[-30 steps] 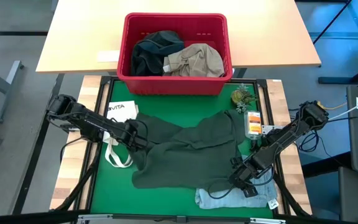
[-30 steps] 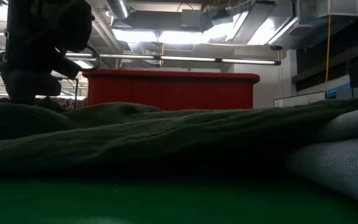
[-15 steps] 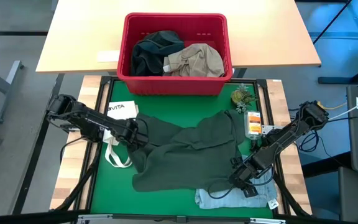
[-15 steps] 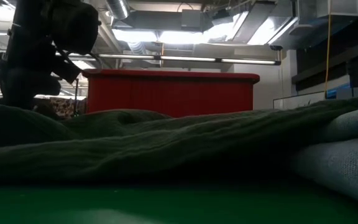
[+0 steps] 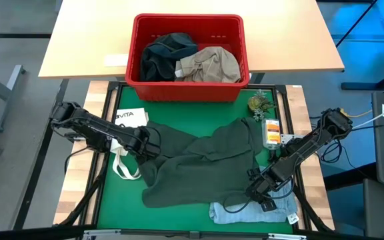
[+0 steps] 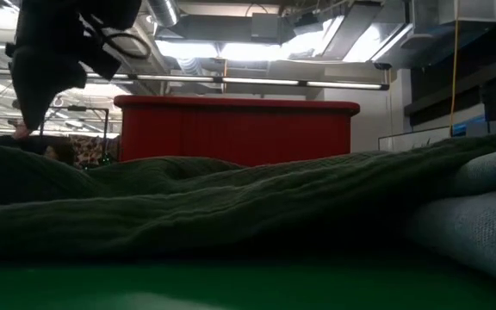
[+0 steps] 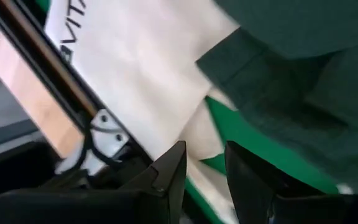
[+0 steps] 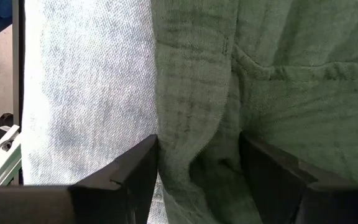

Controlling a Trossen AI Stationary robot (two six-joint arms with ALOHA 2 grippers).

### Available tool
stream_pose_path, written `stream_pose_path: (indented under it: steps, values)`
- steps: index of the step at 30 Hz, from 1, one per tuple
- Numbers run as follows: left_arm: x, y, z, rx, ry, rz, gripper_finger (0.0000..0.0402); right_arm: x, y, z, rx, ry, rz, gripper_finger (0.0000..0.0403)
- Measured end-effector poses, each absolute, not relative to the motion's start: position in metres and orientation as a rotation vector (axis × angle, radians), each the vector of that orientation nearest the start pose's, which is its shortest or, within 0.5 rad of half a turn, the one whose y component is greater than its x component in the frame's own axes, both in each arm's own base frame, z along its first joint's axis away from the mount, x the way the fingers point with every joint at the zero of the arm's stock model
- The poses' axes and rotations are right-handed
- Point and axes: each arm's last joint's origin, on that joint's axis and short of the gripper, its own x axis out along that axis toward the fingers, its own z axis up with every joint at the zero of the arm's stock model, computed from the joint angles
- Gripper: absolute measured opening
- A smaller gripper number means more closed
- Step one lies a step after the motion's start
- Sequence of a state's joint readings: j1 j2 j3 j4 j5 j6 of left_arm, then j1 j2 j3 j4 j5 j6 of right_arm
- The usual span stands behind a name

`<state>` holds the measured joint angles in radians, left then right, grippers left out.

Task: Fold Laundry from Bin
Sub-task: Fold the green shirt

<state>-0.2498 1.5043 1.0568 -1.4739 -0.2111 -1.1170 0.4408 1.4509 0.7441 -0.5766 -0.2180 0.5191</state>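
Observation:
A dark green garment [image 5: 205, 160] lies spread on the green mat, its lower right edge over folded light blue jeans [image 5: 245, 212]. The red bin [image 5: 189, 93] stands at the far side and holds a dark piece [image 5: 162, 57] and a khaki piece [image 5: 209, 65]. My left gripper [image 5: 151, 143] hangs open just above the garment's left edge and a white tote bag [image 7: 135, 62], nothing between its fingers [image 7: 173, 165]. My right gripper [image 8: 197, 149] points down, open, astride a ridge of the green garment [image 8: 197, 93] where it overlaps the jeans [image 8: 86, 93]. My right gripper stands with one finger [image 8: 145, 165] at the garment's hem beside the jeans and the other [image 8: 260, 165] on the green cloth side, coming from above. I cannot tell whether the fingertips touch the cloth.
The white tote bag [image 5: 129, 123] lies on the mat's left part, partly under the garment. A small green plant [image 5: 260, 103] and an orange packet [image 5: 272, 131] sit at the mat's right edge. A wooden table [image 5: 79, 40] bears the bin beyond the mat.
My left gripper has risen off the dark green garment's left edge. In the low view the hump of cloth beneath it has sunk flatter. The right arm has kept still.

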Motion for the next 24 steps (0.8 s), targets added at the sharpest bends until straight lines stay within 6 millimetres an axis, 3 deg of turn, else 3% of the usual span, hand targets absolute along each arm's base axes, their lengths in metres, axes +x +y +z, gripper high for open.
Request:
stream_pose_path:
  steps: [10,24]
  values:
    - [0.241,-0.078,0.209,-0.723,1.224,0.846,0.0101,0.215,0.108,0.160,0.284,1.401,0.214,0.0220]
    - [0.217,-0.098,0.180,-0.860,1.158,1.025,0.0101,0.216,0.108,0.160,0.271,1.392,0.194,0.0220]
